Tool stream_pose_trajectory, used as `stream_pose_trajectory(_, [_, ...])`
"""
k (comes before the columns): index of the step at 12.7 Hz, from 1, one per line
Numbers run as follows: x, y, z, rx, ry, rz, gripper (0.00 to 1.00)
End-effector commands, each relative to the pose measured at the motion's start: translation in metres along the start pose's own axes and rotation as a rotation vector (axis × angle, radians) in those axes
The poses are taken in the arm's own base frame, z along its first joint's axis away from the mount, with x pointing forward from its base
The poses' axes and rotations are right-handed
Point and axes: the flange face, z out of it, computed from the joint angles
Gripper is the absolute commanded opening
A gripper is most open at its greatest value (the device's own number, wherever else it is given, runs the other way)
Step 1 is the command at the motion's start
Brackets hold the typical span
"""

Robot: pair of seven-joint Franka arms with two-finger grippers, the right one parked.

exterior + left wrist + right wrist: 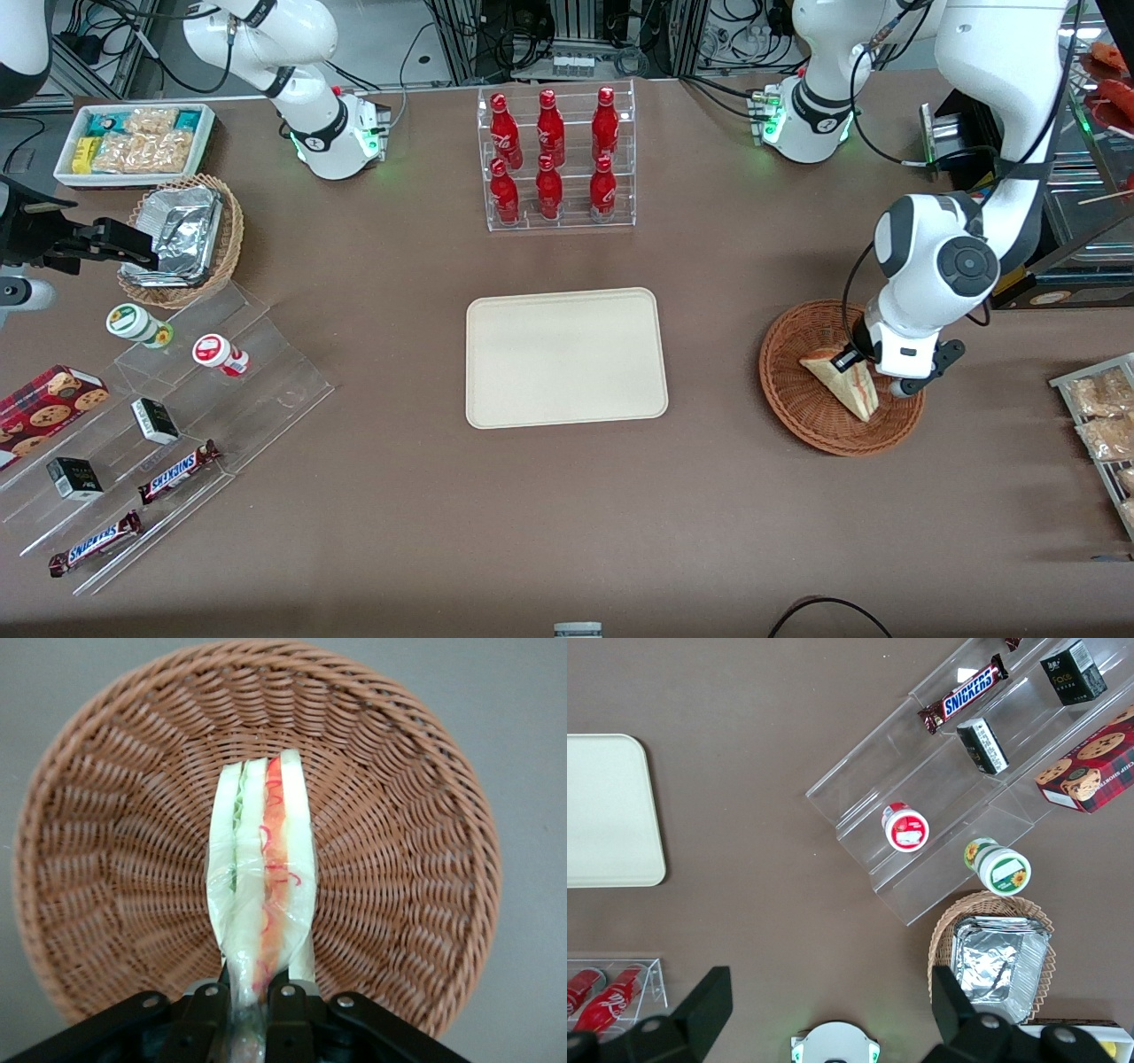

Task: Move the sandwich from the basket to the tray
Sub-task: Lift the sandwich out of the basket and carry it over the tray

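The pincer [255, 1005] is down in the basket [106, 859], its two fingers [205, 1014] closed narrow on one end of the sandwich [262, 877], pressing the bread faces with the filling edge turned up to the wrist camera. The wedge is wrapped in clear film, so it looks light, soft and a bit slippery; squeeze too hard and the bread probably crushes, too little and the film could slide. Gripping across the flat faces near one end looks like the right call, though the free end may droop. From the front, the sandwich [842, 383] sits over the basket [797, 416], under the arm. The tray [567, 357] waits bare on the surface [567, 523], well apart from the basket toward the parked arm's end.
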Motion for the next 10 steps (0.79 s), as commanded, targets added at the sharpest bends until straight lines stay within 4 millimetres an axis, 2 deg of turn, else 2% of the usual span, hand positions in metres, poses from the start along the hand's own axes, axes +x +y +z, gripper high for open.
stream_pose_trajectory(1, [0.009,0.010,-0.071,0.028,-0.014,0.066,0.00])
stream_pose_trajectory(2, [0.011,0.018,-0.095,0.041,-0.033,0.073,0.00])
stream_pose_trajectory(4, [0.001,0.046,-0.142,0.060,-0.056,0.118,0.00])
stream_pose_trajectory(6, [-0.026,0.083,-0.175,0.060,-0.057,0.193,0.00])
stream_pose_trajectory(8, [-0.065,0.126,-0.183,0.053,-0.048,0.278,0.00])
stream_pose_trajectory(10, [-0.101,0.163,-0.179,0.052,-0.047,0.354,0.00])
